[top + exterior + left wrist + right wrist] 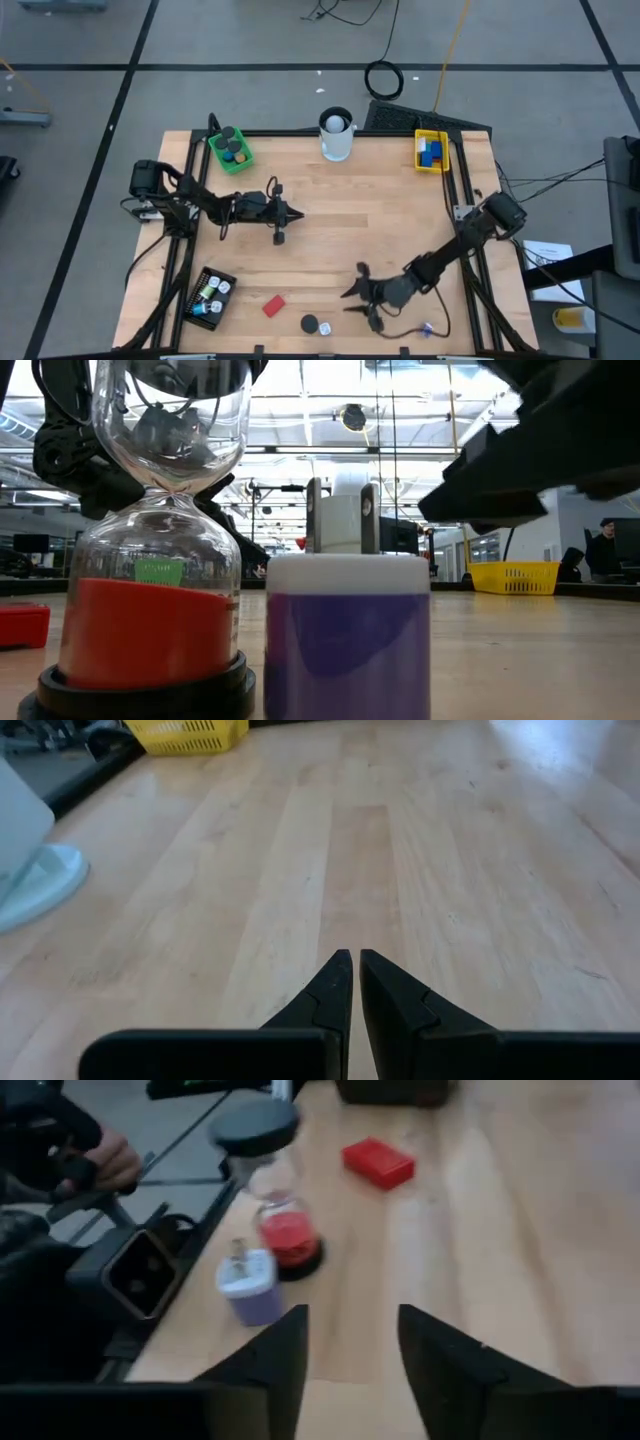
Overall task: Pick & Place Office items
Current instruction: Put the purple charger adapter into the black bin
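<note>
Standing upright near the table's front edge: a small hourglass (272, 1190) with black caps and red sand settled in the lower bulb, long axis vertical, dark top cap pointing up. Touching or almost touching it, a short white-and-purple adapter (248, 1287), metal prongs up, also on end. Lying flat farther in, a red block (378, 1162), long axis slanted across the boards; same block seen from overhead at (274, 305), with the hourglass cap (310, 324) just beside it toward the right arm.

Hovering close behind these items, the right gripper (352, 1348): fingers parted to a moderate gap, nothing between them, aimed across the table past the adapter and hourglass. Overhead, same gripper (362, 293) low over the front of the table (330, 210). Parked mid-table on the left side, the left gripper (355, 965), fingertips pressed nearly together and empty, well apart from every item.

Likely trouble: tall and narrow, so probably easy to topple with a sideways brush from a finger; rolling toward the nearby edge after a fall seems plausible. Adapter so close alongside that a closing jaw could catch both, or shove one into the other. Glass waist a poor grip point; the caps look safer
</note>
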{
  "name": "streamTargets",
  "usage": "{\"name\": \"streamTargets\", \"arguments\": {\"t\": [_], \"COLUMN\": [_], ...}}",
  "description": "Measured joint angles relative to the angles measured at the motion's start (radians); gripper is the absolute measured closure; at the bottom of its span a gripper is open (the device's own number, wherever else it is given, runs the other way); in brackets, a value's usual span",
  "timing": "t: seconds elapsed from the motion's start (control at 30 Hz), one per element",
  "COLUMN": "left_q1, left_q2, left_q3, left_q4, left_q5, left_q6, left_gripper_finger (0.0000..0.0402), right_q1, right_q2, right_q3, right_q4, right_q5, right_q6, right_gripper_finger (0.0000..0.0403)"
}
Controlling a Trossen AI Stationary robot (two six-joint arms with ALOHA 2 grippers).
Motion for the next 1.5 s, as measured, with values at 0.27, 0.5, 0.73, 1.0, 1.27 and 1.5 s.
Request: {"name": "streamTargets", "arguments": {"t": [0.27, 0.5, 0.73, 1.0, 1.27, 1.5], "left_q1": [-0.044, -0.111, -0.151, -0.149, -0.149, -0.149], "left_q2": [0.0, 0.0, 0.0, 0.0, 0.0, 0.0], "left_q3": [0.0, 0.0, 0.0, 0.0, 0.0, 0.0], "left_q4": [-0.011, -0.011, -0.01, -0.008, -0.008, -0.008], "left_q5": [-0.008, -0.063, -0.113, -0.127, -0.132, -0.132], "left_q6": [-0.05, -0.081, -0.073, -0.066, -0.07, -0.071], "left_gripper_finger": [0.0369, 0.0369, 0.0369, 0.0369, 0.0369, 0.0369], "right_q1": [0.069, 0.062, 0.039, 0.017, 0.012, 0.012], "right_q2": [0.104, 0.221, 0.254, 0.268, 0.331, 0.331], "right_q3": [0.219, 0.331, 0.336, 0.337, 0.341, 0.341], "right_q4": [-0.113, -0.13, -0.142, -0.12, -0.068, -0.058], "right_q5": [0.028, 0.026, -0.03, -0.106, -0.104, -0.105], "right_q6": [0.016, 0.036, 0.036, 0.038, 0.048, 0.009], "right_gripper_finger": [0.0164, 0.0119, 0.0132, 0.0156, 0.0162, 0.0233]}}
